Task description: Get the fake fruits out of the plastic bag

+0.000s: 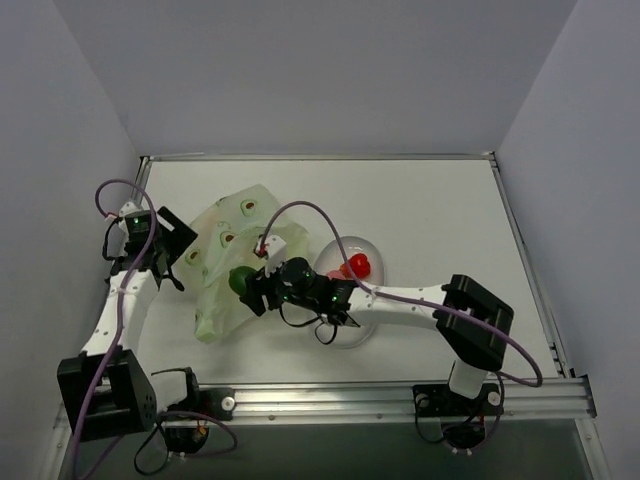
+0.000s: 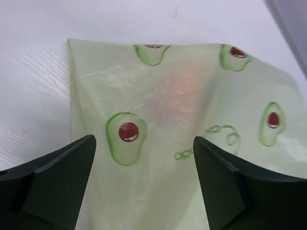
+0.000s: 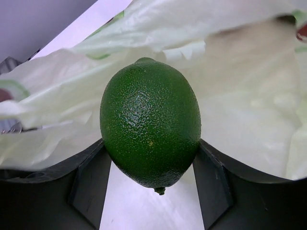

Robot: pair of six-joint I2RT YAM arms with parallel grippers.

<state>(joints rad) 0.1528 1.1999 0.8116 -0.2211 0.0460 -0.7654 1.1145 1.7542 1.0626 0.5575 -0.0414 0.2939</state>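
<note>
Gripping the green ball (image 3: 150, 125) at the mouth of the plastic bag (image 3: 240, 96): the right hand (image 3: 151, 160) is clenched on it, one finger on each side of its belly, stem nub pointing down. Bag film sits just behind the fruit in the right wrist view, so it looks barely out. In the top view the green ball (image 1: 240, 279) is at the bag's near-right edge, and the right hand (image 1: 250, 287) is stretched in from the right across the clear dish (image 1: 352, 338). The grip across the wide middle makes sense: glossy and round, it would likely squirt out if pinched near an end.

Left hand (image 2: 144, 163) is released, fingers (image 2: 57, 177) spread wide, bag film (image 2: 158, 120) below and beyond them, nothing pinched. In the top view the left hand (image 1: 180, 262) sits at the bag's left side, with the plastic bag (image 1: 225, 262) slumped on the counter (image 1: 430, 210). It is moving well above the counter, having let go of the bag; I can't tell if it touches.

Red fruit (image 1: 358, 265) lies in the far part of the dish. Something pinkish is just left of it, too small to be sure. A faint orange-pink blur shows through the film in the left wrist view, maybe a fruit inside, can't tell. The dark one is not seen.

Judgement: mid-task. The next move is to carry the green ball right to the dish and let go. Risk: thin film clinging to the fruit or fingers and dragging the bag along.
</note>
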